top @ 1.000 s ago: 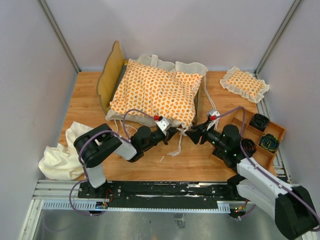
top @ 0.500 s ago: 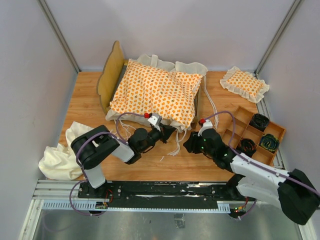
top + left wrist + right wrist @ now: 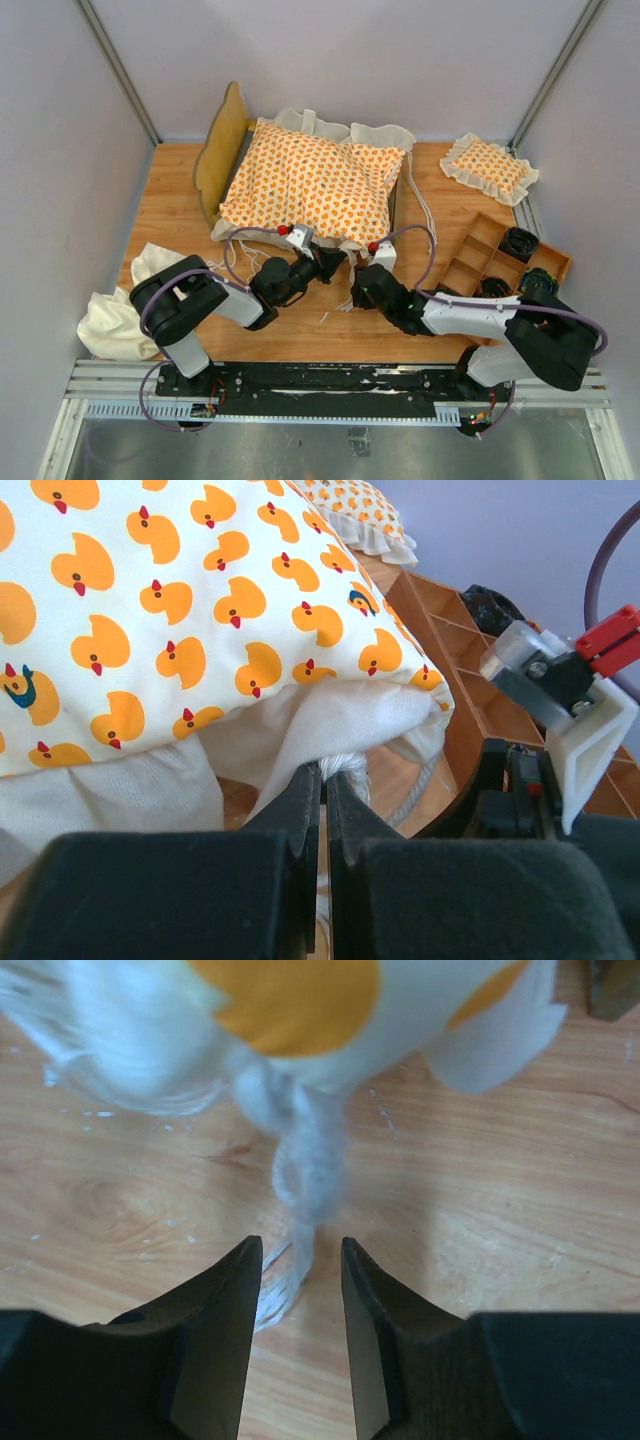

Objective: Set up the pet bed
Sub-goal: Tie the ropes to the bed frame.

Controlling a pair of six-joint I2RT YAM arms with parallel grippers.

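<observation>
The pet bed's light-wood frame [image 3: 222, 150] stands at the back left, and its duck-patterned cushion [image 3: 310, 185] lies across it, overhanging the near side. My left gripper [image 3: 336, 262] is under the cushion's near edge. In the left wrist view it [image 3: 325, 772] is shut on a white tie string [image 3: 350, 767] below the cream ruffle [image 3: 300, 730]. My right gripper [image 3: 357, 284] is just to the right of it, low over the wood floor. In the right wrist view it [image 3: 302, 1250] is open, and a twisted tie string [image 3: 305, 1175] hangs from the cushion corner [image 3: 290, 1000] down between its fingertips.
A small ruffled pillow [image 3: 490, 168] lies at the back right. A wooden compartment tray [image 3: 468, 262] with dark rolled items sits behind my right arm. A plain cream cloth [image 3: 125, 315] is bunched at the near left. Walls close in three sides.
My right arm has come down near the cushion's near corner, its jaws narrowing slightly around the hanging string. The left gripper has edged left, still shut.
</observation>
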